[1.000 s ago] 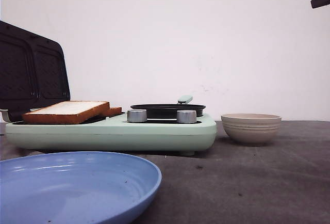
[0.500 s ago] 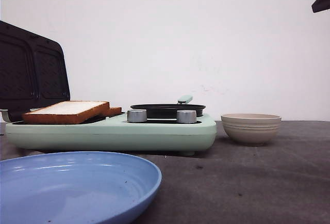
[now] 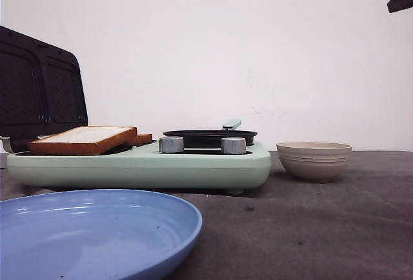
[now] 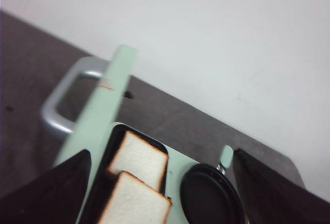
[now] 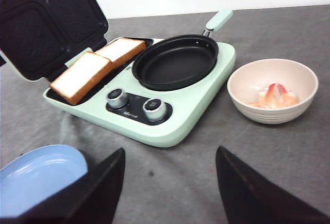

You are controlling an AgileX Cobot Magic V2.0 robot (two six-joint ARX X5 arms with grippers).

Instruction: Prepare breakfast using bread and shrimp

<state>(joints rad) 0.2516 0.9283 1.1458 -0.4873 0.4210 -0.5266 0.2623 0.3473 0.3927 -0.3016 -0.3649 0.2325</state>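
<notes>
Both grippers [image 4: 160, 193] [image 5: 170, 188] are hanging wide open, the right one above the table and the left one above the grill, where two bread slices [image 5: 95, 66] are lying beside the pan [image 5: 175, 61].

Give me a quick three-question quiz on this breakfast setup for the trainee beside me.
1. True or false: the black pan already holds shrimp.
2. Where do the two bread slices lie? A) on the blue plate B) on the open sandwich maker's lower plate C) in the beige bowl
3. Fill in: the shrimp sits in the ____.

Key:
1. False; the pan looks empty.
2. B, side by side next to the raised lid.
3. Beige bowl, apart from the green cooker, on its pan side.
</notes>
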